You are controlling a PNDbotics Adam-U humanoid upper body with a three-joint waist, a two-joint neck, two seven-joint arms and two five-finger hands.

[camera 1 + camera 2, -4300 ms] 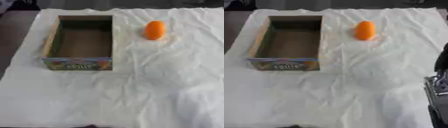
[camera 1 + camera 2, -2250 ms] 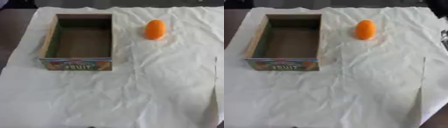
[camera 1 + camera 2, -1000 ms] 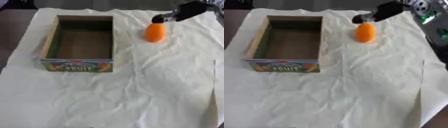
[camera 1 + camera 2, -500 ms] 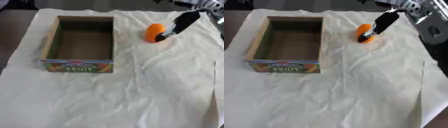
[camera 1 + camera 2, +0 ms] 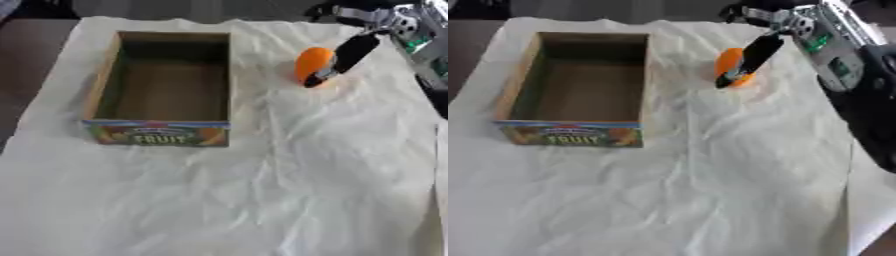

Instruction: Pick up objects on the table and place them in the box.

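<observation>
Left eye view: a table [image 5: 262, 200] covered with a wrinkled white cloth [image 5: 332, 150]. An open cardboard box [image 5: 101, 90] with "FRUIT" printed on its near side stands left of centre; nothing shows inside it. To its right and well apart lies a small orange object [image 5: 311, 62], rounded and egg-like, resting on the cloth. It looks smooth, rigid and light, so it may roll or slip; taking hold across its middle from both sides seems safest. The right hand [image 5: 343, 55] reaches in from the upper right, one dark finger held above the object, in front of it in view.

Right eye view: the same scene, with more of the robot's right arm [image 5: 859, 90] showing along the right edge. The fingers [image 5: 745, 60] are extended rather than curled, not yet touching the orange object or closed round it. The left hand is not visible in either view.
</observation>
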